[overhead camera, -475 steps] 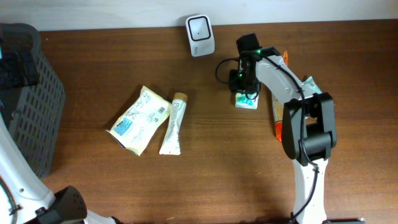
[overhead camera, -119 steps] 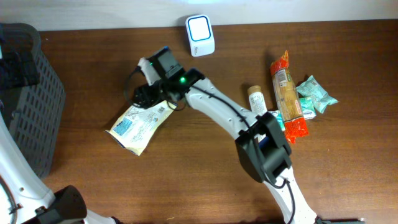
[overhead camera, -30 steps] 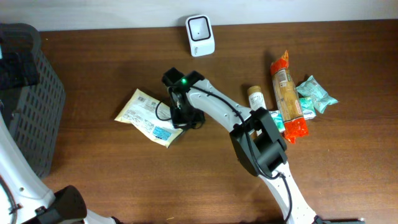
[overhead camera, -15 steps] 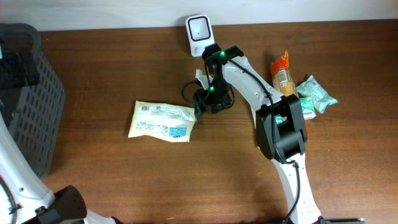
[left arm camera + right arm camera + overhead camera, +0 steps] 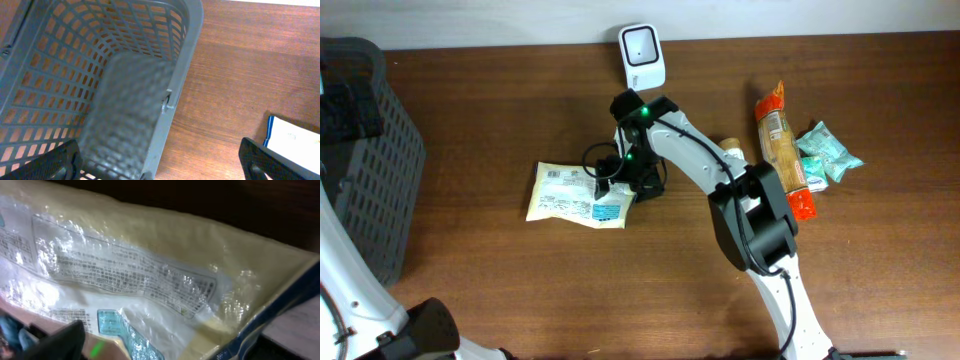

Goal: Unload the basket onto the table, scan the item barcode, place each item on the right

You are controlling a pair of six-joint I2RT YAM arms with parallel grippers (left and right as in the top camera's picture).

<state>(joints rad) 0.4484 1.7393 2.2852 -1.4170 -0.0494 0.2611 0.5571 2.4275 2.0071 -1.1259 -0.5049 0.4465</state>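
Observation:
The item, a yellow pouch (image 5: 575,195) with a blue label, lies flat on the wooden table left of centre. My right gripper (image 5: 621,187) hangs over its right end, open, and the glossy pouch (image 5: 150,280) fills the right wrist view between the two dark fingers (image 5: 57,341). Whether they touch the pouch is unclear. The white scanner (image 5: 642,57) stands at the table's back edge, above and right of the pouch. My left gripper (image 5: 162,161) is open over the rim of the grey basket (image 5: 180,85), holding nothing. A corner of the pouch (image 5: 295,137) shows at the right.
The grey mesh basket (image 5: 365,150) takes up the table's left end. At the right lie an orange snack pack (image 5: 782,140), green packets (image 5: 830,150) and a small tube (image 5: 730,147) partly behind the right arm.
The right gripper has opened after being shut on the pouch. The pouch went from tilted to lying level, and the gripper came back over its right end.

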